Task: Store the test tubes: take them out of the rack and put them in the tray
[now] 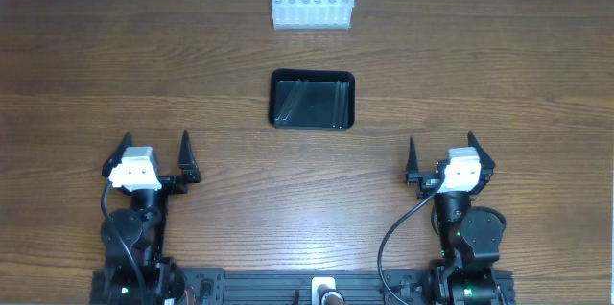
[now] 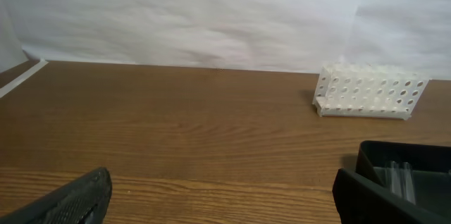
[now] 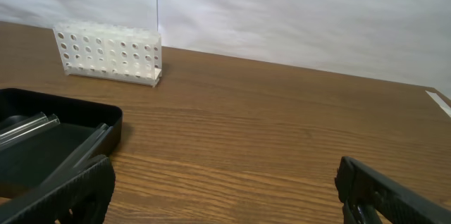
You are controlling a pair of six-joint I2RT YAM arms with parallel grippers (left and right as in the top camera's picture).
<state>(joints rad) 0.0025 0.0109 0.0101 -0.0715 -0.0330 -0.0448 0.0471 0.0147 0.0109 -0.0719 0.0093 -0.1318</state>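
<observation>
A white perforated test tube rack stands at the far middle of the wooden table, also seen in the left wrist view and the right wrist view. In front of it lies a black tray with clear test tubes lying flat inside; the tray and tubes show from the left wrist, and the tray with tubes from the right. My left gripper rests open near the front left, holding nothing. My right gripper rests open near the front right, holding nothing.
The wooden table stretches bare on both sides of the rack and tray. A white backdrop rises behind the table's far edge. Both arm bases stand along the front edge.
</observation>
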